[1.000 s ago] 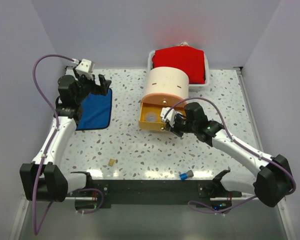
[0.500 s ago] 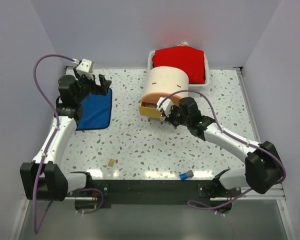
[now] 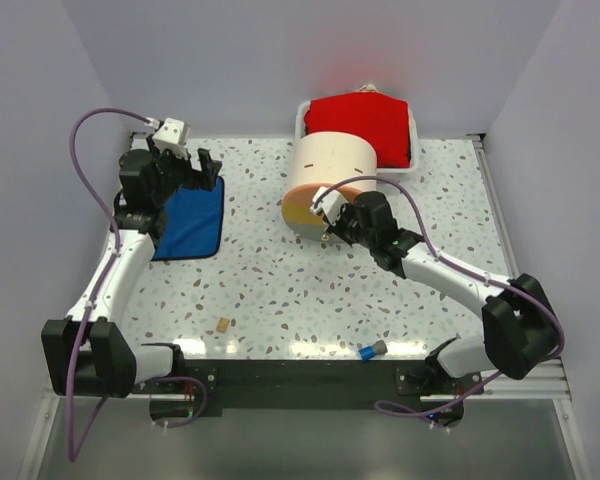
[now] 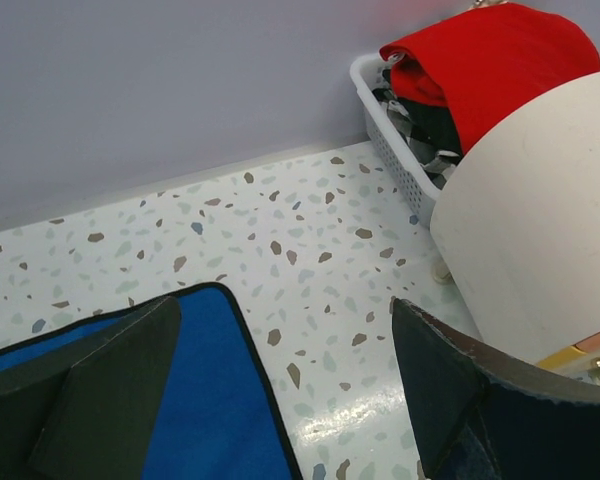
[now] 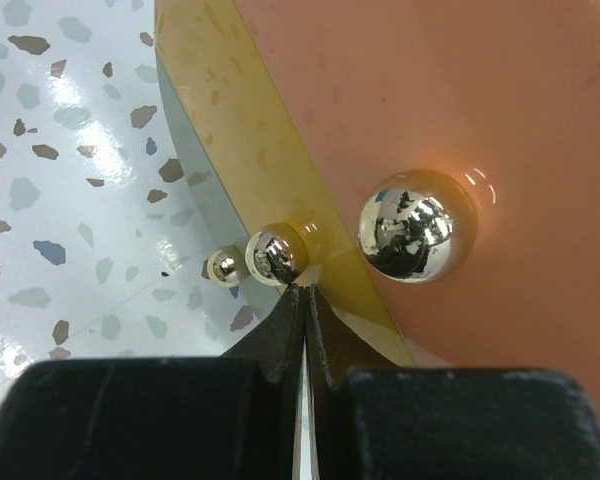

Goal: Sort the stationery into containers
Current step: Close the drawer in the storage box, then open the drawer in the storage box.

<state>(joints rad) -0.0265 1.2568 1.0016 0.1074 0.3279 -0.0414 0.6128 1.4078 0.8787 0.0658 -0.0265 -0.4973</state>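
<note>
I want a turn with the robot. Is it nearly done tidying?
Not yet. The yellow drawer looks pushed in, with the shut right gripper at its gold knob. The tan eraser and blue-grey cap piece lie loose on the table. The left gripper is open and empty above the blue cloth.

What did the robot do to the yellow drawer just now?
The right gripper pushed the open drawer back into the cream unit, so it is now shut. The left gripper, blue cloth, eraser and blue cap stayed put.
</note>
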